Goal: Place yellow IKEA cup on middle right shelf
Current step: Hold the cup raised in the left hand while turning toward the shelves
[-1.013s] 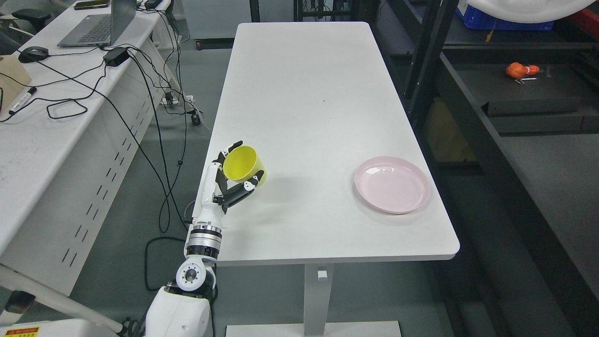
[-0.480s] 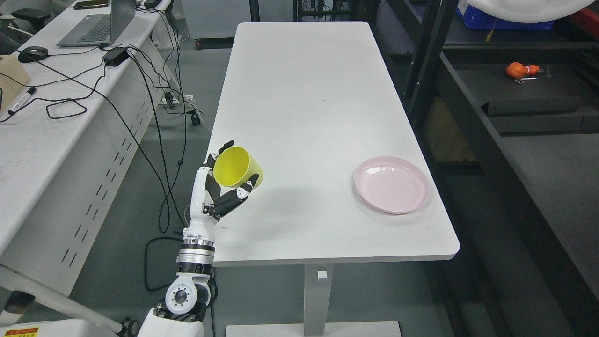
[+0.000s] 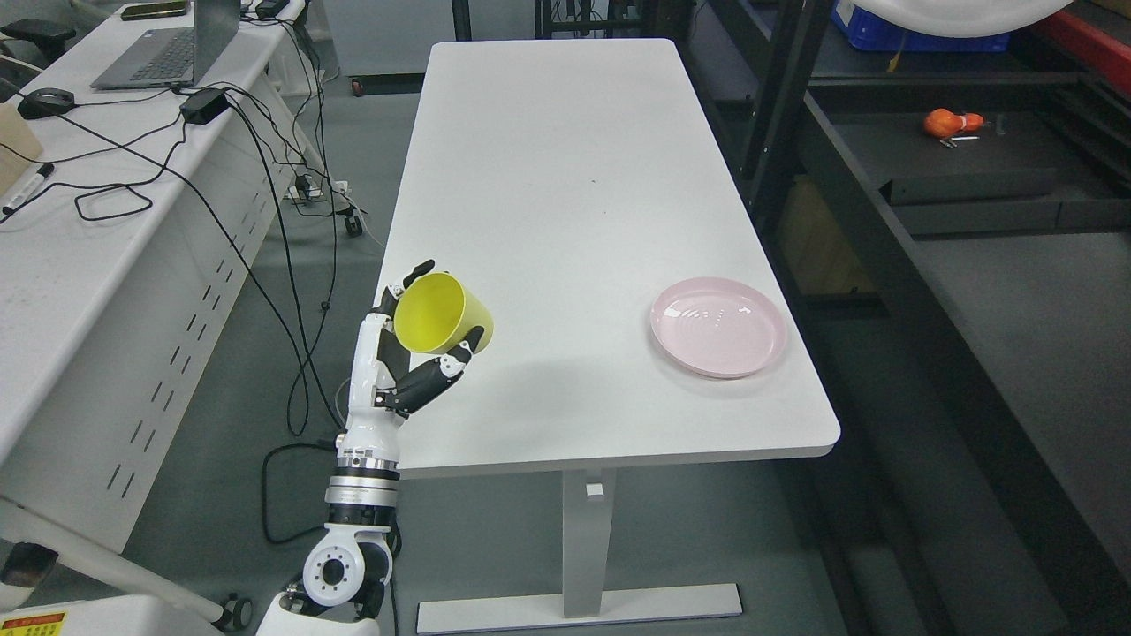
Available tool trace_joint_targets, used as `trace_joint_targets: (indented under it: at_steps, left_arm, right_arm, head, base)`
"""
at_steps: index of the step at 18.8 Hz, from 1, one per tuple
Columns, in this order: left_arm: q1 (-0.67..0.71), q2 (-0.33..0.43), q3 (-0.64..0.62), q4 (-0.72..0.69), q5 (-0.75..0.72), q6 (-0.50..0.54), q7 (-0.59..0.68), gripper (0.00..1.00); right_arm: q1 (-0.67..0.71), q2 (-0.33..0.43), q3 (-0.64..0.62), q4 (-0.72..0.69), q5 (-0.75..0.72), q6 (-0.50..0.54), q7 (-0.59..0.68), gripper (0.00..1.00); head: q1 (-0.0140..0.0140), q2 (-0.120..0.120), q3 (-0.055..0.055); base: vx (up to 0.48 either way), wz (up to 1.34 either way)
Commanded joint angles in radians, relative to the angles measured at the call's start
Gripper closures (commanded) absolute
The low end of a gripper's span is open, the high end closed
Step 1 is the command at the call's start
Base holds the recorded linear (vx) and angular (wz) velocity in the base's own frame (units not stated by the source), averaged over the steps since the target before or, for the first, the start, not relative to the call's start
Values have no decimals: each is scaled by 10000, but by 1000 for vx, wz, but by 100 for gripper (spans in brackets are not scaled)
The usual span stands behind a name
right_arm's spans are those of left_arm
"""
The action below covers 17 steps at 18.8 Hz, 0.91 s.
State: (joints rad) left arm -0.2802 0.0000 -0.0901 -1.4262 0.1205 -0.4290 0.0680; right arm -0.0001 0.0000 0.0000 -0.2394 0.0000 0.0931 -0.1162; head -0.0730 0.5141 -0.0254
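Observation:
The yellow cup (image 3: 439,313) is lifted off the white table (image 3: 557,212), tipped so its open mouth faces up and toward me. My left hand (image 3: 422,329) is shut on it at the table's near left corner, thumb under the cup's right side and the other fingers behind its left rim. The left arm rises from the bottom left. The black shelf rack (image 3: 901,238) stands to the right of the table. The right arm is out of view.
A pink plate (image 3: 717,326) lies near the table's right front edge. A second desk (image 3: 79,238) on the left carries a laptop, a mouse and cables that hang to the floor. An orange object (image 3: 945,122) lies on a dark shelf at the upper right.
My left hand has carried the cup a little left and toward me, off the table's surface. The whole picture has shifted left and slightly up, so the camera has moved.

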Motion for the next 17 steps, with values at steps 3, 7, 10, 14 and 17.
trace_joint_targets:
  at_steps: [3,7,10,14,17]
  left_arm:
    - [26,174,-4,-603,-9,102,-5,100]
    - [56,174,12,-557,-9,102,-5,100]
    - [72,174,-3,-526,-9,118,-5,100]
    - [26,174,-4,-526,-9,225,-5,100]
    - [11,174,-4,-526,-9,225,-5,100]
  right_arm:
    - [139,-175,169,1,-245,5,-4,1]
    - [123,-175,169,-14,-245,5,-4,1]
    - [139,-175,169,1,-245,5,-4,1]
    - [139,-175,169,1,-245,5,-4,1]
    - [139,-175,169,1,-245,5,-4,1]
  head:
    - [0,0,0]
    - [0,0,0]
    - [0,0,0]
    - [0,0,0]
    - [0,0,0]
  base:
    - [-180,-251]
    - [-213,-325]
    - [-207,-313]
    - [-202,-258]
    - [-207,-238]
